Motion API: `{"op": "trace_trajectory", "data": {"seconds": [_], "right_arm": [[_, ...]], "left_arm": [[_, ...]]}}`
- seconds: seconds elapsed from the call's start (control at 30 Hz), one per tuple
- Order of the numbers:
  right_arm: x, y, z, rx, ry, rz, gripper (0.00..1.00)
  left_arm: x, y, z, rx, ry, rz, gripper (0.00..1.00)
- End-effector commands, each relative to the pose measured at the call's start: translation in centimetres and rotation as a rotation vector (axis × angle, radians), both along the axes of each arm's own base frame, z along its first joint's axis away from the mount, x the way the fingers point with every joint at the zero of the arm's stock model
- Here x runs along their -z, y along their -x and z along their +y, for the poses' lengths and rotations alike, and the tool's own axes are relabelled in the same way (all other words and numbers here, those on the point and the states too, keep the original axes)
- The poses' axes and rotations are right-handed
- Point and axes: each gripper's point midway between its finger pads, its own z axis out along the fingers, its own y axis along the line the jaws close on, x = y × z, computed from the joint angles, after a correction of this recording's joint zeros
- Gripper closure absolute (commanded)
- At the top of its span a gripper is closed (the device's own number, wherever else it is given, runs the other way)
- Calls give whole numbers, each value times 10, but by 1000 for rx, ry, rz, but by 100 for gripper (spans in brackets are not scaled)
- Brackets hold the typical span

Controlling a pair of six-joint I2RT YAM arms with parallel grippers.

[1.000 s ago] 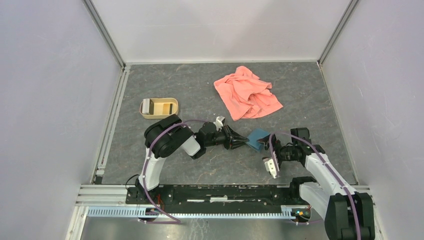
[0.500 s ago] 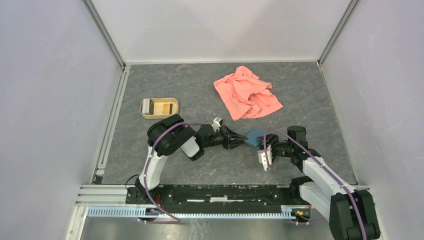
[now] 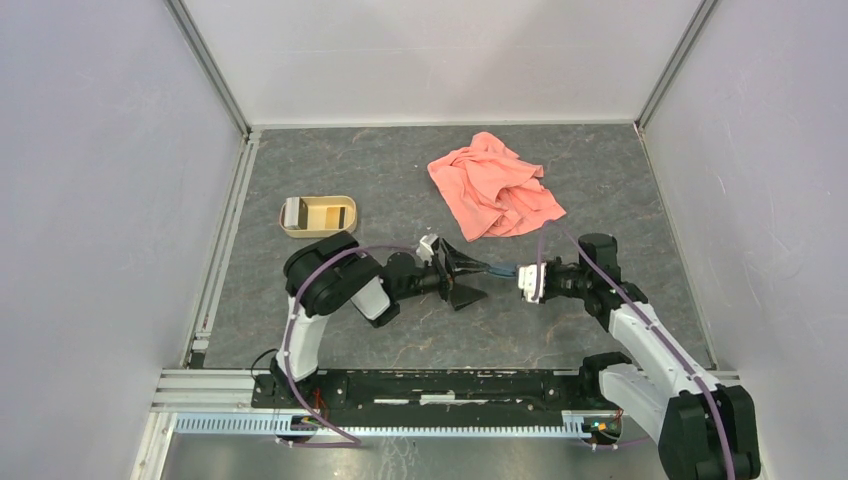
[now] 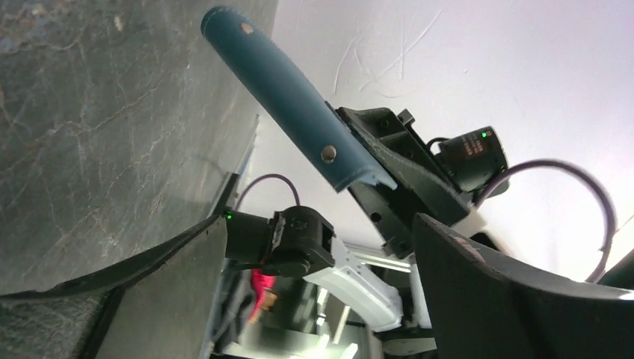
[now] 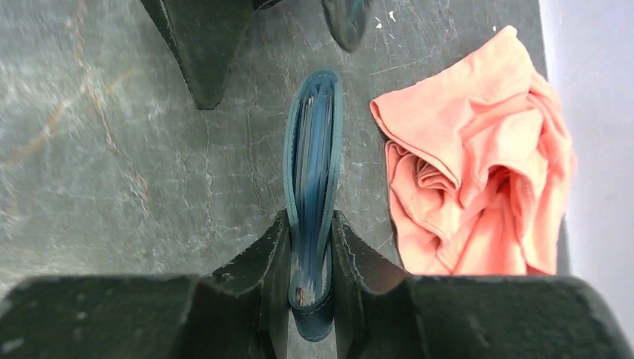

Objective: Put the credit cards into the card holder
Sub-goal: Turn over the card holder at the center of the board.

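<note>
The card holder (image 5: 312,142), a teal-blue folded wallet, is held edge-up off the table, and my right gripper (image 5: 310,239) is shut on its lower end. In the top view the card holder (image 3: 502,269) shows as a thin blue sliver between the two grippers. My left gripper (image 3: 476,280) stands open just left of it, fingers spread and not touching. From the left wrist the card holder (image 4: 284,82) slants up with its snap button showing, and my left gripper (image 4: 318,224) has nothing between its fingers. The credit cards are hidden; only blue layers show inside the fold.
A salmon-pink cloth (image 3: 495,185) lies crumpled at the back, right of centre, close behind the right gripper. A tan tray (image 3: 318,216) sits at the back left. The cell's walls and metal rails border the grey table (image 3: 400,170) on three sides.
My left gripper let go of the card holder and opened wide. My right gripper came up and toward the back, then shut on the holder, which now stands edge-on.
</note>
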Motion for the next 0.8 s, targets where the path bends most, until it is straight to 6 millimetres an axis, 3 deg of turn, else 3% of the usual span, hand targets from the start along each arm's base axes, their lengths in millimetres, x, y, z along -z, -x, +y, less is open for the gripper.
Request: {"op": "trace_trajectory", "data": {"seconds": [0.0, 0.13, 0.17, 0.2, 0.23, 0.3, 0.33, 0.43, 0.5, 0.6, 0.77], "right_arm": [[-31, 2, 10, 101, -143, 234, 84], [-25, 12, 16, 167, -183, 556, 84], [-24, 16, 20, 165, -189, 642, 84], [-19, 21, 22, 158, -186, 733, 84], [-18, 27, 25, 145, -188, 824, 84], [-12, 36, 30, 141, -185, 997, 84], [-8, 37, 30, 150, -182, 1068, 84], [14, 27, 24, 271, -177, 1181, 79], [31, 19, 20, 358, -181, 1232, 71], [46, 14, 15, 407, -162, 1280, 60], [45, -13, 0, 470, -207, 1247, 30]], "left_arm": [[-36, -4, 18, -28, -12, -244, 0], [-44, -8, 36, -59, -176, -476, 0], [-38, -11, 41, -58, -268, -517, 0], [-50, -16, 45, -79, -323, -631, 0], [-44, -17, 52, -70, -441, -687, 0], [-59, -23, 70, -105, -627, -850, 0], [-76, -22, 78, -128, -672, -940, 0], [-102, -24, 103, -203, -757, -1089, 0], [-108, -25, 116, -256, -777, -1123, 0], [-107, -20, 116, -254, -742, -1137, 0], [-82, 0, 84, -51, -648, -1120, 2]]}}
